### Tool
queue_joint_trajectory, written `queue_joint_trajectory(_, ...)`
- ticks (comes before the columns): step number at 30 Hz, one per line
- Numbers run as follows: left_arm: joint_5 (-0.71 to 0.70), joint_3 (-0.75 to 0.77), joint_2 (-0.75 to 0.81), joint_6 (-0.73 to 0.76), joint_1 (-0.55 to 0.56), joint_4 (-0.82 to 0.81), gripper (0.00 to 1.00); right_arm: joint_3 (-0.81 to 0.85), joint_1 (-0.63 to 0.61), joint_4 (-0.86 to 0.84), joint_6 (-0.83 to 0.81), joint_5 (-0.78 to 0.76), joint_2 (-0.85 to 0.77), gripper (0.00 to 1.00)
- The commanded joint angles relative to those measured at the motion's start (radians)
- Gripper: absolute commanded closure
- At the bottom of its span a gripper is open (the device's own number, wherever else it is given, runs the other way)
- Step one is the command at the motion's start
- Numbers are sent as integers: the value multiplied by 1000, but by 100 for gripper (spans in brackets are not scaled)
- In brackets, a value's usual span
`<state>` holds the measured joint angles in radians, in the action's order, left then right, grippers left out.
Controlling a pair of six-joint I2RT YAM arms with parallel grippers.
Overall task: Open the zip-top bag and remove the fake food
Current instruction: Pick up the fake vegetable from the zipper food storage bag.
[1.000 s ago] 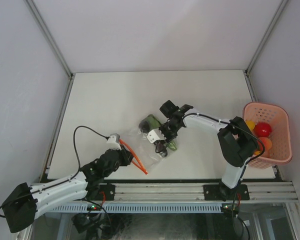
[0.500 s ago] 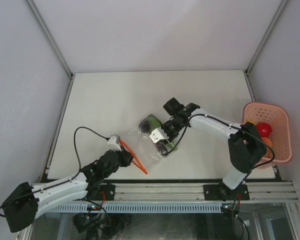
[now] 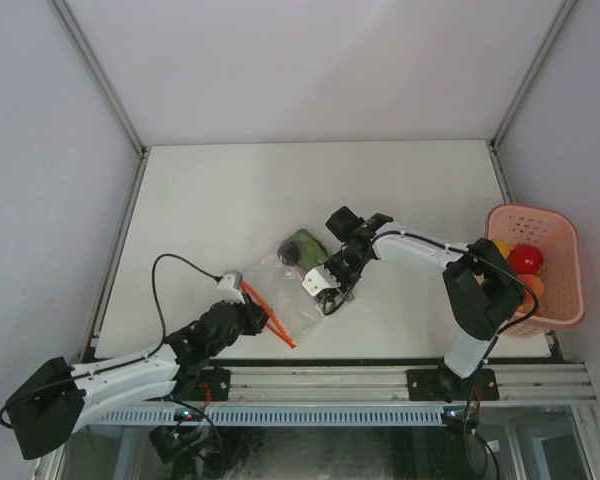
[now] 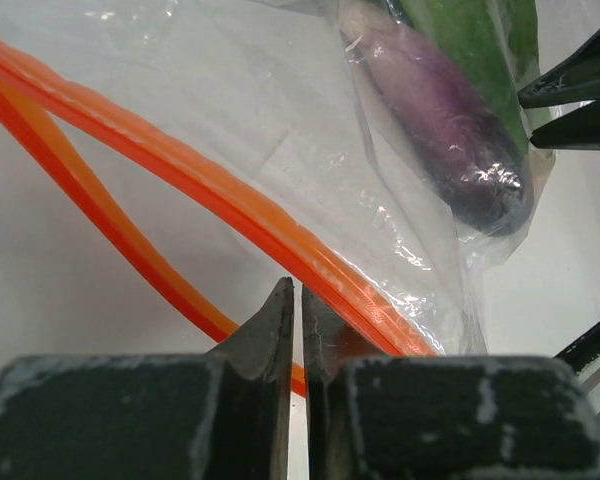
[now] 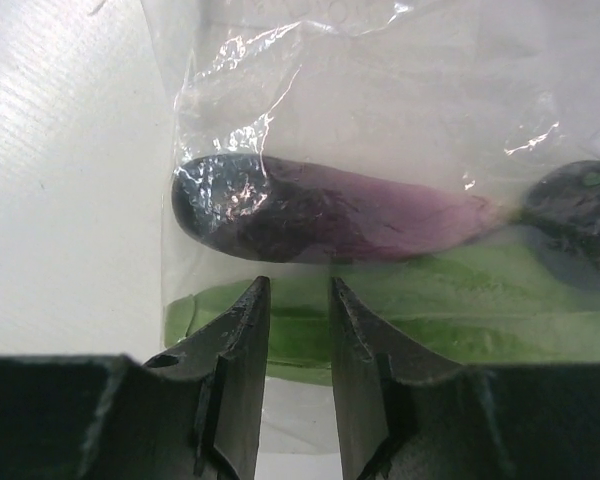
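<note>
Emptying bag (image 3: 292, 296): left gripper (image 4: 298, 296) shut between zip strips; right gripper (image 5: 298, 290) narrow at green food (image 5: 460, 320), hold unclear. Next, likely: lift closed end, tip out.

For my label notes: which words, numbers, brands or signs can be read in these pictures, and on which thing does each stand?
None can be read: the bag, the purple toy and green toy inside it, and the pink basket show no print.
</note>
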<state>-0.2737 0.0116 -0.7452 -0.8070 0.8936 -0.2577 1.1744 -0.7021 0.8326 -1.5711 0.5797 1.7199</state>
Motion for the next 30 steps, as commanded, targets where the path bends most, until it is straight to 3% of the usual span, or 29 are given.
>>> queue_joint_trajectory(1, 33, -7, -39, 28, 0, -107, 90, -7, -20, -32, -20, -31, 15, 72)
queue_joint_trajectory(19, 107, 37, -279, 20, -1, -301, 87, -14, -110, -76, 10, -51, 56, 82)
queue_joint_trajectory(30, 150, 57, -380, -28, -1, -428, 80, -8, -151, -125, 100, 7, 60, 79)
